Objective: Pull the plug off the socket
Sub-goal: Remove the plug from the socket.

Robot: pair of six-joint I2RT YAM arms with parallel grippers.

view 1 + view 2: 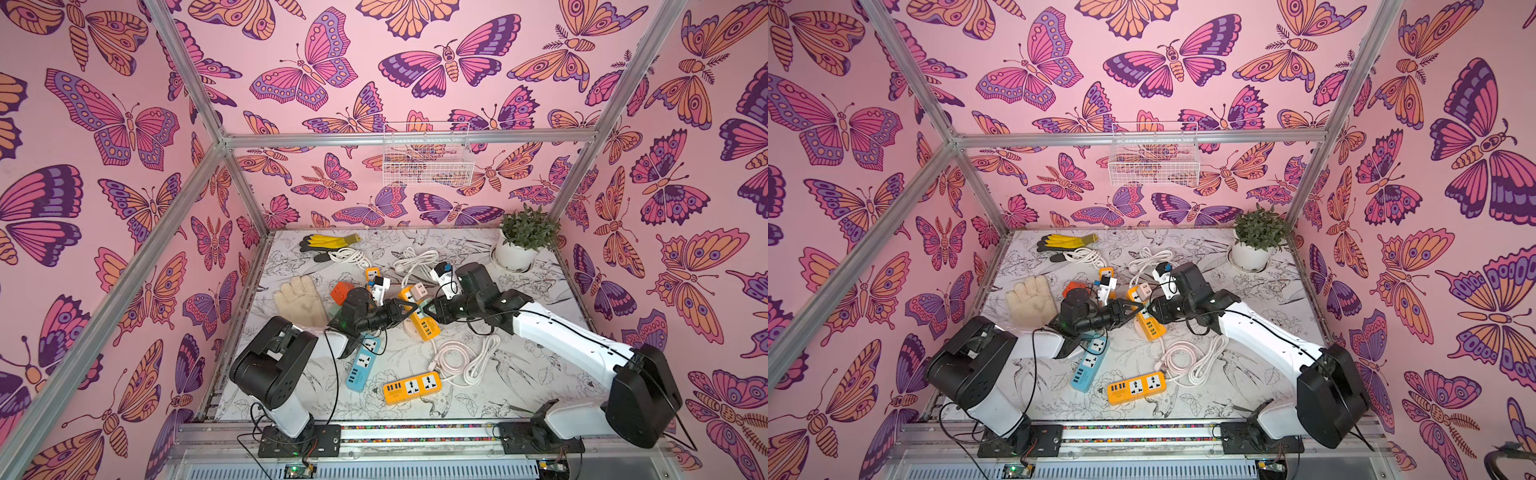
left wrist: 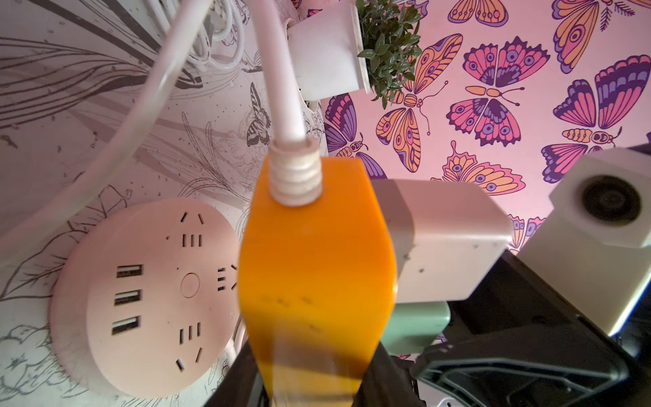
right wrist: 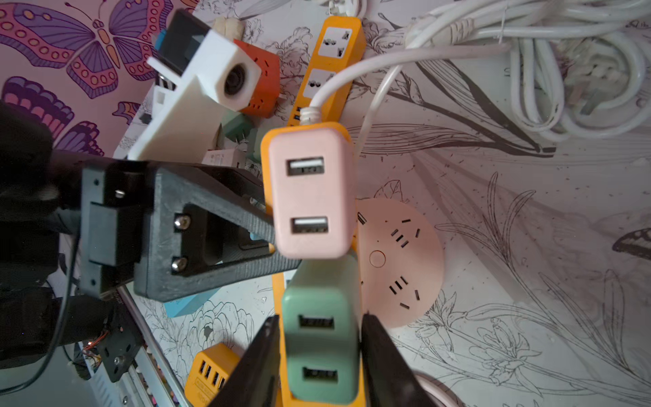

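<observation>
Floral tabletop: right gripper pinches mint-green two-port plug on orange strip, which left gripper clamps.

Walls on all three sides were pink, covered in big orange, magenta and purple butterflies. Bare aluminium frame ran up the corners and across the back wall. White wire basket hung on that crossbar, right of centre. Table had a white top printed with black line-drawn flowers and birds. Potted plant in a white pot sat in the far right corner. Light was even and soft.
</observation>
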